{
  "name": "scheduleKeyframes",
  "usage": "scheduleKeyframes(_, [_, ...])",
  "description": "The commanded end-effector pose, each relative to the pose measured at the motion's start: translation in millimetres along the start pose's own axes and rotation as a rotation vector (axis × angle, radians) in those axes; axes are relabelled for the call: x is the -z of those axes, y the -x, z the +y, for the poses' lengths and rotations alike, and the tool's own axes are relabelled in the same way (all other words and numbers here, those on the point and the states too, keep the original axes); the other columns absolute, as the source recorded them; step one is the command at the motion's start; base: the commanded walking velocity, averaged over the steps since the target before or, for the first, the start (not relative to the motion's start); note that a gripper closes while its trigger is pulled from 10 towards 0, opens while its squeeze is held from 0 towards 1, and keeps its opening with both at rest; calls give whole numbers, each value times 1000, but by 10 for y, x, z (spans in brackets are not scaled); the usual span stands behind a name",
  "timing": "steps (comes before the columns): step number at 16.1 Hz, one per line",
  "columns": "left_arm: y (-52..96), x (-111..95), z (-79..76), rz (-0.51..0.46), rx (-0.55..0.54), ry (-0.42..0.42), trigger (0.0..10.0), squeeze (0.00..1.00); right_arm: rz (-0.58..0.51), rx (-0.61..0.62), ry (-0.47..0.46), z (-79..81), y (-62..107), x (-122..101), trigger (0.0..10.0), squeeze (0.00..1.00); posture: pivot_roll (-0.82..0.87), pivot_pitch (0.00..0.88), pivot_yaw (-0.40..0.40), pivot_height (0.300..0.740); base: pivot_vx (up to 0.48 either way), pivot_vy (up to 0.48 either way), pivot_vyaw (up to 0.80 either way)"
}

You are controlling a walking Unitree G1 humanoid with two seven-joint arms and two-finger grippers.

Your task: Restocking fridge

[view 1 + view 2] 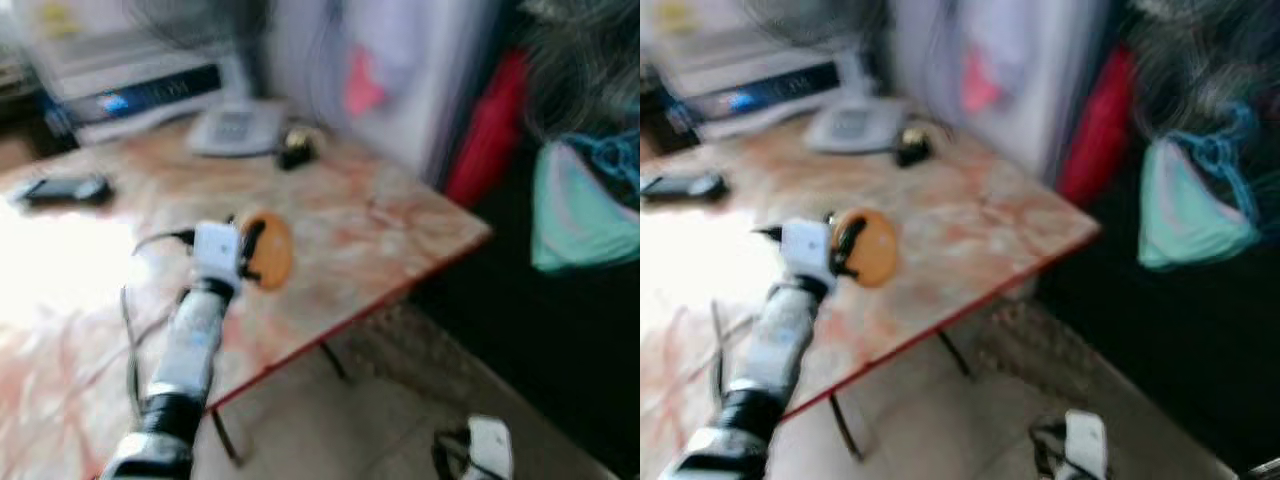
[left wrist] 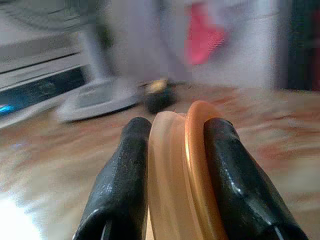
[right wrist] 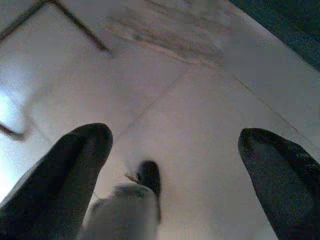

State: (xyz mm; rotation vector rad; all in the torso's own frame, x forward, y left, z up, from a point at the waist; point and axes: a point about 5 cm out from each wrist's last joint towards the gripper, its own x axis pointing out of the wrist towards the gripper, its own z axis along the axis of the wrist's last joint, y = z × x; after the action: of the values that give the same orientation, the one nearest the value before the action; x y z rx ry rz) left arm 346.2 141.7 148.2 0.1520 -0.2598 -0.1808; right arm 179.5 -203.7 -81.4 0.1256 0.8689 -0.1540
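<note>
My left gripper (image 1: pixel 258 248) is shut on an orange round container (image 1: pixel 270 250), held on edge over the marbled table (image 1: pixel 380 215). In the left wrist view the orange container (image 2: pixel 182 170) sits squeezed between the two black fingers (image 2: pixel 120 180). My right gripper (image 3: pixel 175 165) hangs low beside the table, open, with the pale floor between its fingers. The right wrist (image 1: pixel 485 445) shows at the bottom of the left eye view.
On the table's far side stand a fan base (image 1: pixel 235 128), a small dark object (image 1: pixel 297 150) and a black phone (image 1: pixel 65 190). Stacked devices (image 1: pixel 130 90) lie behind. A red cloth (image 1: pixel 490 130) and a teal bag (image 1: pixel 580 210) hang at the right. The views are blurred.
</note>
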Motion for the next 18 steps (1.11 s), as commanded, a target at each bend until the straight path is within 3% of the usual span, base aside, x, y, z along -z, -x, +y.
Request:
scheduleKeyframes(1, [-19,-71,95,-32,-25,-11,10000,0,-2,-13,-4,57,-9,-9,10000,0,40,0,29,740,0,0,-800])
scheduleKeyframes(15, [-34,-79,56,-42,2,26,10000,0,4,-32,4,53,-11,-19,10000,0,41,0,19,740,0,0,-800])
scheduleKeyframes(16, [-29,-18,59,-2,12,25,10000,0,5,-34,4,53,-12,-19,10000,0,42,0,19,740,0,0,-800])
scheduleKeyframes(18, [43,181,241,91,-60,83,10000,0,7,-39,3,57,-11,-16,10000,0,34,0,22,740,0,0,-800])
